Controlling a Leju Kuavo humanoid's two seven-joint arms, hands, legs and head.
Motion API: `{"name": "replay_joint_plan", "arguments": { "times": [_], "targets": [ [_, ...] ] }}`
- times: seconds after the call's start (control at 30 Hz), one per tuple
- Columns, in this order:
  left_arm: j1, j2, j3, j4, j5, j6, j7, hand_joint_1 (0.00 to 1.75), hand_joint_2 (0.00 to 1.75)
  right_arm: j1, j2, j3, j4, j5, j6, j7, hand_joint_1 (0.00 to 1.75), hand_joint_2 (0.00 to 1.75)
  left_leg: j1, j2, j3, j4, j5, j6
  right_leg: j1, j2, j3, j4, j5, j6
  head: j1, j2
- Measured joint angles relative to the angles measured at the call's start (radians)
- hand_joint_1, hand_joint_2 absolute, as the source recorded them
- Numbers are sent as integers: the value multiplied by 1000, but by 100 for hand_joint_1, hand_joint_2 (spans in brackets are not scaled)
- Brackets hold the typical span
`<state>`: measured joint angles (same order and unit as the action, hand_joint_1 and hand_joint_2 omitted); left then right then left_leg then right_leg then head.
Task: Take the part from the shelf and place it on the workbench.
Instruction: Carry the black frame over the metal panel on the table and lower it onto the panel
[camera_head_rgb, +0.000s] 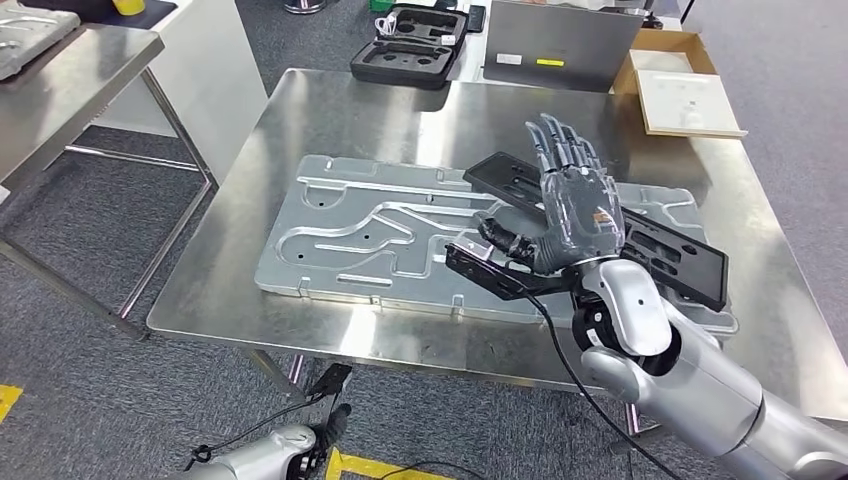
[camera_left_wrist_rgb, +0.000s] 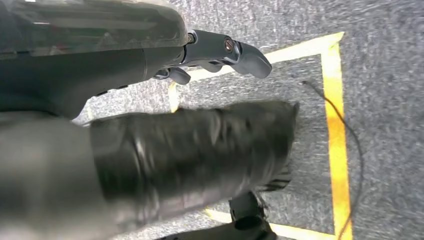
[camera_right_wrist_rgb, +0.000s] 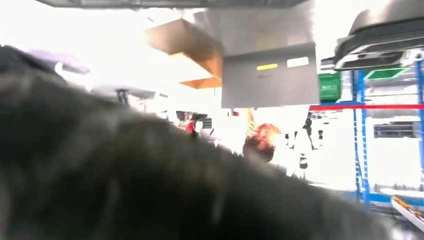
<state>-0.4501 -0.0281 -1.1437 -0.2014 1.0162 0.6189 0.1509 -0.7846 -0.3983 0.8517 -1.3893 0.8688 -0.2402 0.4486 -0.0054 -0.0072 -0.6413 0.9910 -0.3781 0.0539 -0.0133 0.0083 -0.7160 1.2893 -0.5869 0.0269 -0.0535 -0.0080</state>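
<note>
On the steel workbench (camera_head_rgb: 330, 110) lies a large silver machined plate (camera_head_rgb: 370, 235). Across the plate's right half lies a flat black part (camera_head_rgb: 680, 262) with cut-outs. My right hand (camera_head_rgb: 570, 205) hovers over the middle of that black part. Its fingers are spread and straight, pointing away from me, and it holds nothing. Whether the palm touches the part is hidden. My left hand (camera_head_rgb: 332, 415) hangs low beside the bench's near edge; the left wrist view shows its dark fingers (camera_left_wrist_rgb: 227, 50) loose above the floor, with nothing in them.
A black foam case (camera_head_rgb: 410, 45), a grey panel (camera_head_rgb: 560, 45) and a cardboard box (camera_head_rgb: 680, 90) sit along the bench's far edge. Another steel table (camera_head_rgb: 70, 70) stands at the left. Yellow tape (camera_left_wrist_rgb: 335, 125) marks the grey floor. A blue rack (camera_right_wrist_rgb: 362, 150) shows far off.
</note>
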Motion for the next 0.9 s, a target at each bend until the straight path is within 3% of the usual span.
{"name": "replay_joint_plan", "arguments": {
  "times": [0.03, 0.07, 0.17, 0.2, 0.3, 0.33, 0.37, 0.47, 0.5, 0.53, 0.57, 0.63, 0.7, 0.73, 0.83, 0.87, 0.9],
  "targets": [
    [2, 0, 0, 0, 0, 0, 0, 0, 0, 6, 0, -2, -18, -2, 0, 0, 0, 0, 0, 0, -10, 3, 5, -2, -2, 0, 7, 9, 0, 2, 0, 0],
    [2, 1, 0, 0, 0, 0, 0, 0, 0, 9, 0, -5, -35, -3, 0, 0, 0, 0, 0, 0, -21, 8, 10, -4, -6, -1, 34, -22, 17, 5, 0, 0],
    [1, 2, 0, 0, 1, 0, 0, 0, 0, 12, 0, -14, -81, -3, -6, -8, 0, 0, 0, 0, -50, 24, 25, -17, -10, 0, 157, -207, 69, 7, -1, 0],
    [1, 3, 0, 0, 3, 0, -2, 0, 0, 14, 1, -17, -97, -2, -16, -19, 0, 0, 0, -1, -54, 28, 31, -23, -7, 2, 176, -239, 73, 4, -1, 0],
    [5, 5, 0, 0, 14, -1, -8, 0, 0, 32, 8, -22, -153, -9, -60, -65, 0, 0, 3, -5, -59, 26, 47, -43, 0, 4, 172, -251, 88, -17, -2, 0],
    [9, 6, 0, 0, 18, -3, -10, 0, 0, 44, 16, -22, -177, -14, -75, -77, 0, 0, 5, -5, -65, 32, 35, -50, 0, 2, 166, -252, 98, -26, -3, 0],
    [12, 8, 0, 0, 22, -4, -14, 0, 0, 60, 25, -22, -203, -18, -91, -89, 0, 0, 7, -5, -76, 55, 3, -55, -2, 1, 157, -255, 109, -35, -4, 0],
    [20, 11, 0, 0, 37, -7, -23, 0, 0, 131, 50, -22, -281, -27, -156, -127, 0, 0, 9, -2, -120, 227, -148, -67, 0, -5, 122, -257, 139, -49, -9, 0],
    [23, 12, 0, 0, 43, -7, -26, 0, 0, 162, 54, -22, -303, -30, -185, -142, 0, 0, 9, -2, -125, 284, -173, -69, 2, -7, 109, -257, 148, -49, -9, 0],
    [29, 14, 0, 0, 49, -7, -29, 0, 0, 198, 58, -24, -324, -35, -219, -158, 0, 0, 9, -2, -116, 314, -173, -69, 3, -10, 96, -256, 158, -50, -9, 0],
    [34, 16, 0, 0, 55, -7, -33, 0, 0, 234, 61, -27, -341, -40, -256, -173, 0, 0, 8, -1, -91, 311, -156, -67, 4, -11, 82, -255, 167, -49, -9, 0],
    [44, 22, 0, 0, 66, -8, -38, 0, 0, 303, 66, -42, -371, -45, -330, -194, 0, 0, 6, -2, 8, 209, -121, -60, 5, -12, 60, -254, 184, -46, -9, 0],
    [48, 29, 0, 0, 76, -8, -46, 0, 0, 363, 68, -70, -389, -48, -391, -207, 0, 0, 1, -2, 113, 71, -134, -49, 6, -12, 50, -255, 198, -38, -9, 0],
    [50, 33, 1, 0, 81, -8, -50, 0, 0, 395, 69, -90, -393, -64, -415, -217, 0, 0, -3, -3, 140, 28, -145, -44, 5, -12, 50, -257, 206, -33, -9, 0],
    [68, 43, 3, 0, 100, -9, -64, 0, 0, 494, 73, -163, -391, -261, -452, -291, 0, 0, -4, 0, 144, -7, -126, -27, 4, -11, 51, -267, 221, -16, -11, 0],
    [74, 45, 3, 0, 106, -10, -68, 0, 0, 524, 75, -191, -380, -369, -454, -333, 0, 0, -2, 2, 140, -16, -112, -19, 5, -10, 44, -255, 201, -11, -10, 0],
    [79, 48, 3, 0, 112, -13, -73, 0, 0, 552, 79, -226, -356, -494, -454, -384, 0, 0, 1, 5, 131, -23, -95, -11, 4, -9, 33, -224, 161, -7, -8, 0]
  ]
}}
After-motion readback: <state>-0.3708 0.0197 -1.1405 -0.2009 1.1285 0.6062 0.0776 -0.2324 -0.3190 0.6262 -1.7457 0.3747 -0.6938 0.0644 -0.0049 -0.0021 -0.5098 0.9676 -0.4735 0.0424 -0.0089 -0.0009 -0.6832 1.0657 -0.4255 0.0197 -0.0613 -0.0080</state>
